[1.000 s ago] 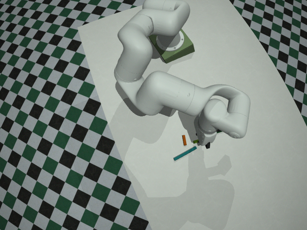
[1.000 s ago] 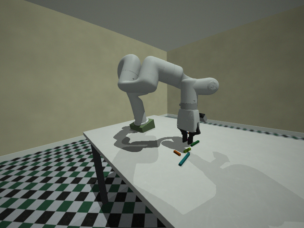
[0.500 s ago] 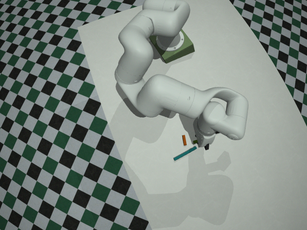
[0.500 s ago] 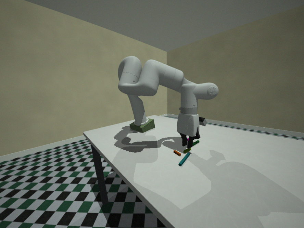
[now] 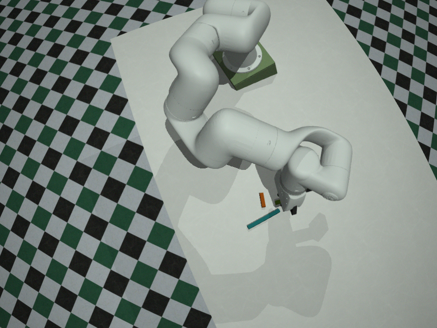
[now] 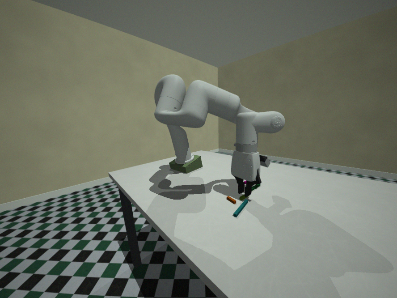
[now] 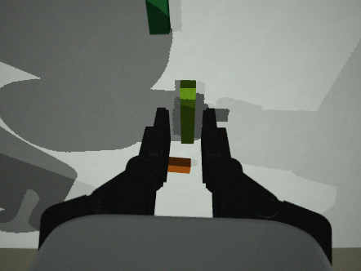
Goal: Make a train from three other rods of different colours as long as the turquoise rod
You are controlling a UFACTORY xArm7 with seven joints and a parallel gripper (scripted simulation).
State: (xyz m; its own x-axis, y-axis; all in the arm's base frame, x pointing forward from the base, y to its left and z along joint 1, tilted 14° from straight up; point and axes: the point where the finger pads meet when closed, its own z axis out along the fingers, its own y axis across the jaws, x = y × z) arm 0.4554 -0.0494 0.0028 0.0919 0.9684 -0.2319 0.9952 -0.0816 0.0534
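Note:
The turquoise rod (image 5: 263,218) lies flat on the table; it also shows in the exterior view (image 6: 240,207). The orange rod (image 5: 262,199) lies just behind it, apart from it, and shows between my fingers' bases in the wrist view (image 7: 180,165). The lime rod (image 7: 188,112) lies flat between my two fingers, with a small gap on each side. My gripper (image 7: 185,124) is low over the table, fingers partly open and astride the lime rod, holding nothing. The gripper (image 5: 287,210) stands at the turquoise rod's right end. The lime rod (image 5: 277,202) is mostly hidden by the wrist in the overhead view.
A green rod (image 7: 158,16) (image 6: 255,185) lies further ahead of the lime rod and shows behind the gripper. A bit of magenta (image 6: 245,181) shows behind the fingers. The arm's base (image 5: 248,65) stands far back; the table's left edge is well off.

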